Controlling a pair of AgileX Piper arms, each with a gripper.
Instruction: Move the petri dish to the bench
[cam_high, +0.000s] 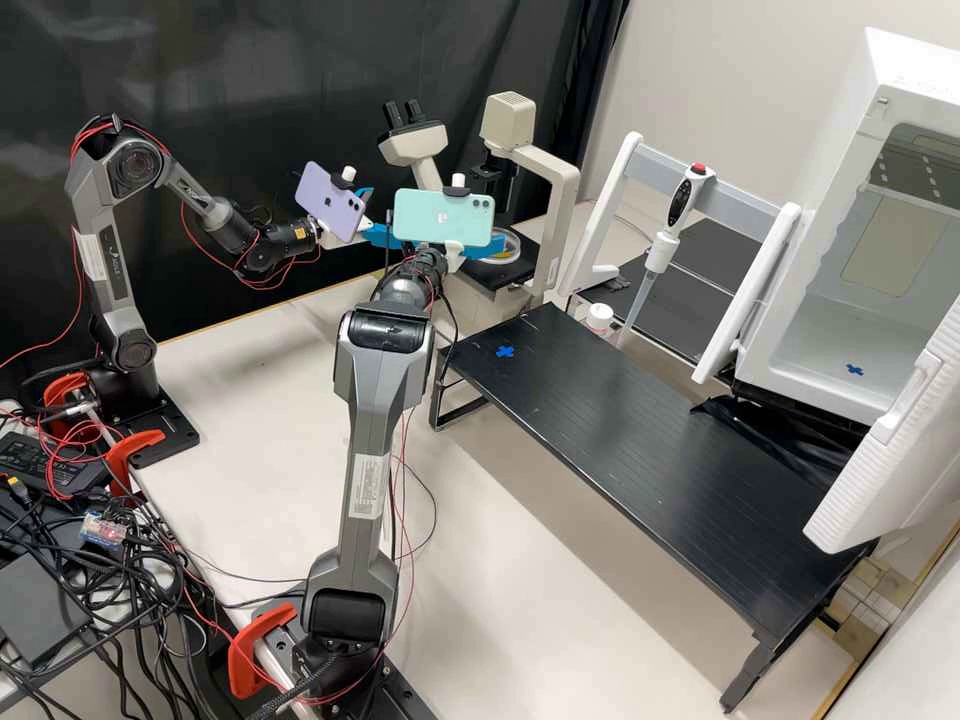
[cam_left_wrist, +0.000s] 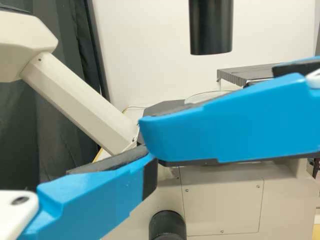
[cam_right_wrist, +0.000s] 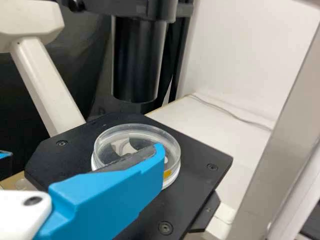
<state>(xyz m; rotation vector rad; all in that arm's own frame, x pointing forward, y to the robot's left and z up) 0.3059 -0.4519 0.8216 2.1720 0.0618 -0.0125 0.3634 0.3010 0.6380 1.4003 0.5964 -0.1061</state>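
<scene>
The petri dish (cam_right_wrist: 173, 144) is resting on the black microscope stage (cam_right_wrist: 205, 159), leaving bare margin around it and a gap below the black column (cam_right_wrist: 136, 60). The right gripper (cam_high: 484, 247), fingers parted, is hiding some rim; a teal phone (cam_high: 440, 218) is masking that gripper. The left gripper (cam_high: 376, 215) is also holding its fingers apart. The dish is showing clear walls and a yellow patch.

petri dish (cam_right_wrist: 134, 141) partly hidden, apparently

A black curtain (cam_high: 250, 55) hangs in folds behind a white surface (cam_high: 240, 400) with a wood-toned edge, and beside it runs a pale, plain wall (cam_high: 710, 80). A low black surface (cam_high: 620, 430) stands on legs, its ribbed top catching a soft sheen of light.
</scene>
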